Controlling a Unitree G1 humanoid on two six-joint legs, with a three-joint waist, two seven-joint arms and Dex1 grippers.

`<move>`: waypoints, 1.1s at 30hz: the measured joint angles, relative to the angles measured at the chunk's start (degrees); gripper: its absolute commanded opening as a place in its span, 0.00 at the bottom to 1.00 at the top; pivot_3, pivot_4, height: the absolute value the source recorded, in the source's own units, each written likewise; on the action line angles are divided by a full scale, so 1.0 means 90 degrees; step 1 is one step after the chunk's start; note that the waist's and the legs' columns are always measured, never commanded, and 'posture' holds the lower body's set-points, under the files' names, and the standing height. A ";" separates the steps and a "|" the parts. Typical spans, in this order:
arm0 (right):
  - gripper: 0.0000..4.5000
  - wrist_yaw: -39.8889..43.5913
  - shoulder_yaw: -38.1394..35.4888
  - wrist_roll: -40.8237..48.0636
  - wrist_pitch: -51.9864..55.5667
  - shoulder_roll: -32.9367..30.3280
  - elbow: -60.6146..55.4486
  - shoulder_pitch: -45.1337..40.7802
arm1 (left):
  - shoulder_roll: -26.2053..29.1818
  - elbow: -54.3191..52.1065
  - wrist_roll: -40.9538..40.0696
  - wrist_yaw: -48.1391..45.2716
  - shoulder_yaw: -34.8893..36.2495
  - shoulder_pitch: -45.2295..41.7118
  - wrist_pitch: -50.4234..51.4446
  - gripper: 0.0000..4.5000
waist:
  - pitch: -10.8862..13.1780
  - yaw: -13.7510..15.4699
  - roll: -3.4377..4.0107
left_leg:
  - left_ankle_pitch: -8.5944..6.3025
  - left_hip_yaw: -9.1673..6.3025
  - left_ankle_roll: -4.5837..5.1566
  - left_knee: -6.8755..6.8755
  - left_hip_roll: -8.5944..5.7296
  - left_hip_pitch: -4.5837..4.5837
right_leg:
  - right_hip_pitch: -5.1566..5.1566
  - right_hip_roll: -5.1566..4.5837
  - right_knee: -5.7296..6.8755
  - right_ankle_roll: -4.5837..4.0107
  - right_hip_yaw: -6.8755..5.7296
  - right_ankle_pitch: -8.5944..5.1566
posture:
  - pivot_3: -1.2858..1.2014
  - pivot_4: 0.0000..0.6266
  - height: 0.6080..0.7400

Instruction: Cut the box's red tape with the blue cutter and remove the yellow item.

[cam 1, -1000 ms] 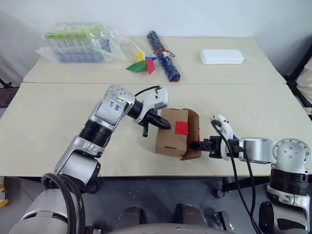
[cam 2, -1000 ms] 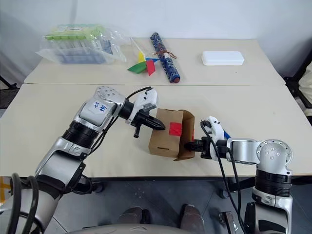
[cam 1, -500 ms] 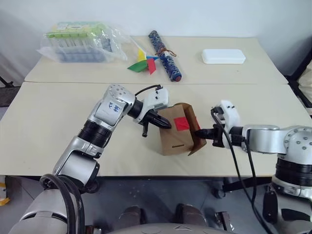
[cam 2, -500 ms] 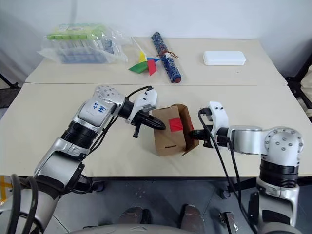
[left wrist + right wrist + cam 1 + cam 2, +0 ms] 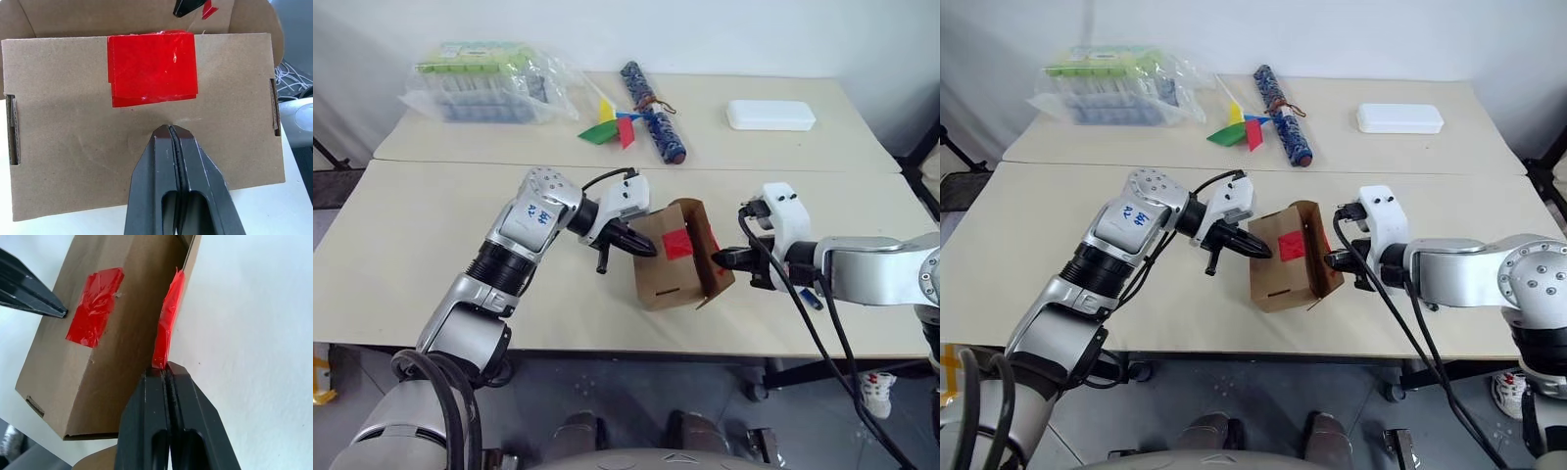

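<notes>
Matt brown cardboard box, glossy crinkled red tape, smooth matt beige table

Two pale beige tables stand pushed together in front of me, the seam between them running straight across. Behind the far table rises a plain white wall, evenly lit, with no hard shadows on it. Below the near table's front edge I see grey floor. Past the far table's corners, dark frames of other furniture lean in, too cut off to tell what they are.
</notes>
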 measured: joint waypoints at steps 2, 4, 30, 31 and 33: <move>0.00 0.0040 0.0119 0.0000 -0.0109 -0.0067 -0.0016 -0.0140 | 0.0006 0.0003 0.0000 0.0016 0.0037 0.0008 0.0024 0.00 | 0.0000 0.0000 0.0000 | 0.0001 0.0000 0.0002 0.0001 -0.0001 -0.0002 | -0.0002 -0.0001 -0.0001 0.0000 0.0000 0.0002 | 0.52 0.24 1.00; 0.00 0.0072 0.0210 0.0000 -0.0200 -0.0136 -0.0045 -0.0237 | 0.0015 0.0005 0.0000 0.0033 0.0056 0.0019 0.0045 0.00 | 0.0000 0.0002 0.0000 | 0.0001 -0.0001 0.0002 0.0002 -0.0001 -0.0004 | -0.0001 -0.0001 -0.0002 0.0000 -0.0004 0.0002 | 0.52 0.24 1.00; 0.00 0.0842 0.0293 0.0137 -0.1408 -0.0746 -0.1071 -0.0428 | 0.0104 0.0643 0.0247 0.0658 -0.0002 0.0406 0.0481 0.00 | 0.0017 0.0069 -0.0024 | 0.0002 0.0022 0.0006 -0.0004 -0.0007 -0.0077 | -0.0043 0.0003 -0.0028 0.0012 -0.0066 0.0026 | 0.52 0.24 1.00; 0.00 0.0822 0.0298 0.0137 -0.1444 -0.0746 -0.1071 -0.0409 | 0.0136 0.0657 0.0212 0.0629 0.0042 0.0371 0.0552 0.00 | 0.0017 0.0057 -0.0025 | 0.0002 0.0021 0.0006 -0.0003 -0.0007 -0.0077 | -0.0043 0.0002 -0.0028 0.0012 -0.0066 0.0026 | 0.52 0.24 1.00; 0.00 0.0801 0.0305 0.0137 -0.1466 -0.0739 -0.1071 -0.0398 | 0.0254 0.0667 0.0040 0.0472 0.0204 0.0251 0.0720 0.00 | 0.0017 0.0026 -0.0025 | 0.0002 0.0020 0.0006 -0.0004 -0.0003 -0.0077 | -0.0043 0.0002 -0.0027 0.0012 -0.0065 0.0026 | 0.52 0.24 1.00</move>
